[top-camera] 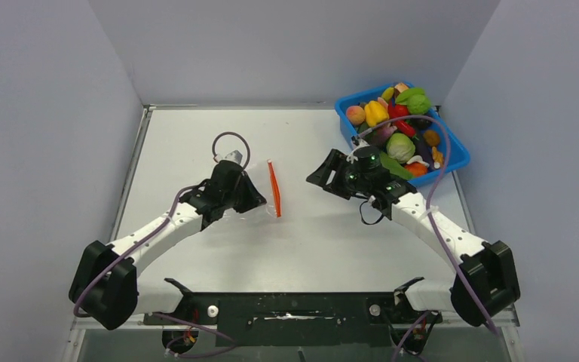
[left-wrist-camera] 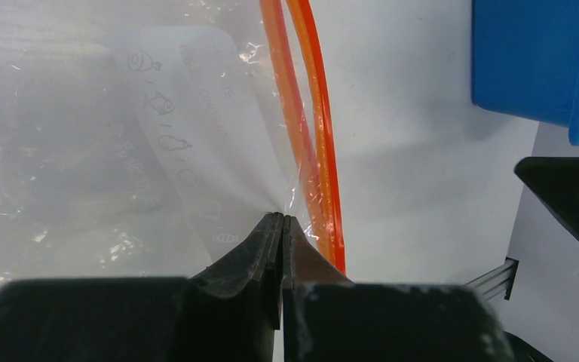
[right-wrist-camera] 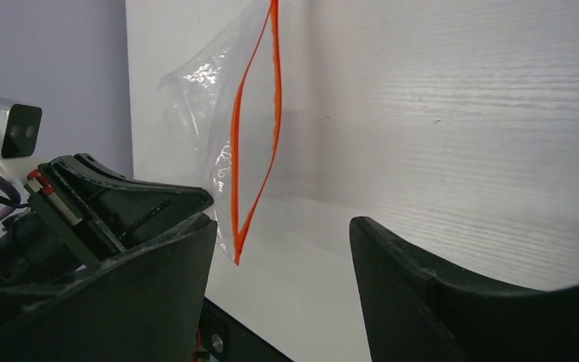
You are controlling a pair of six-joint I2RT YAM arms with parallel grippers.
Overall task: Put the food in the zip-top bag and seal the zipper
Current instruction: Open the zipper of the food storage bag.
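Pinching the zip-top bag (top-camera: 264, 194) in my left gripper (top-camera: 250, 199). Top view: the bag lies left of centre on the table (top-camera: 188, 143). Its zipper (top-camera: 274, 188) runs along the edge that faces my right gripper (top-camera: 323, 175). The right gripper sits apart from the bag, between it and the blue tub (top-camera: 458, 156) at the far right corner. The food (top-camera: 396, 121) is piled in that tub.

Left wrist view: my fingertips (left-wrist-camera: 271, 230) are pressed together on the clear film of the bag (left-wrist-camera: 158, 143), just beside the zipper (left-wrist-camera: 310, 121). The film puckers where I grip it. The two orange tracks run side by side away from me. A corner of the tub (left-wrist-camera: 531, 60) shows upper right.

Right wrist view: my right gripper (right-wrist-camera: 283, 226) has its jaws apart with nothing between them, the bag and bare table behind. Ahead, the bag (right-wrist-camera: 200, 105) stands up off the table. The zipper (right-wrist-camera: 275, 83) gapes in a narrow lens shape, so the mouth is parted. My left gripper (right-wrist-camera: 113, 204) is at the bag's lower left.
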